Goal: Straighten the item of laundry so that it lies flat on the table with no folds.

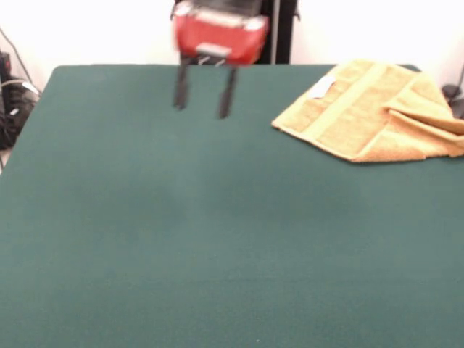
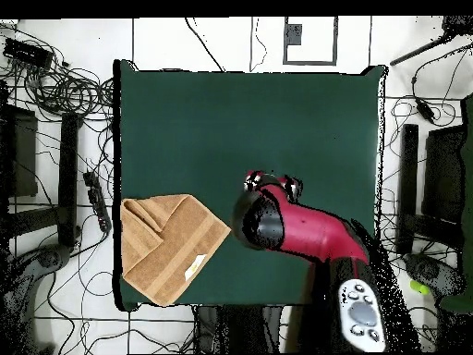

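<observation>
One towel (image 1: pixel 370 109), one counter (image 1: pixel 181 232), one gripper (image 1: pixel 204 93). That's the whole cast.

The towel sits in the upper right of the front view, right by the counter's far edge and running out toward the right edge. It's not flat: the right-hand part is folded over on itself in a couple of layers, and a paler woven band runs diagonally across the flat part. There's one small white tag (image 1: pixel 322 87) near its top corner. In the overhead view the towel (image 2: pixel 171 245) is at the lower left of the green counter (image 2: pixel 249 120), lying at an angle, with the tag (image 2: pixel 194 269) toward its lower side and the bunched fold at its upper left.

The gripper hangs at top centre-left in the front view, under the red arm (image 2: pixel 305 226). Its two dark fingers (image 1: pixel 180 88) are spread apart with a clear gap, nothing between them, touching nothing. It's well apart from the towel, over bare green felt.
</observation>
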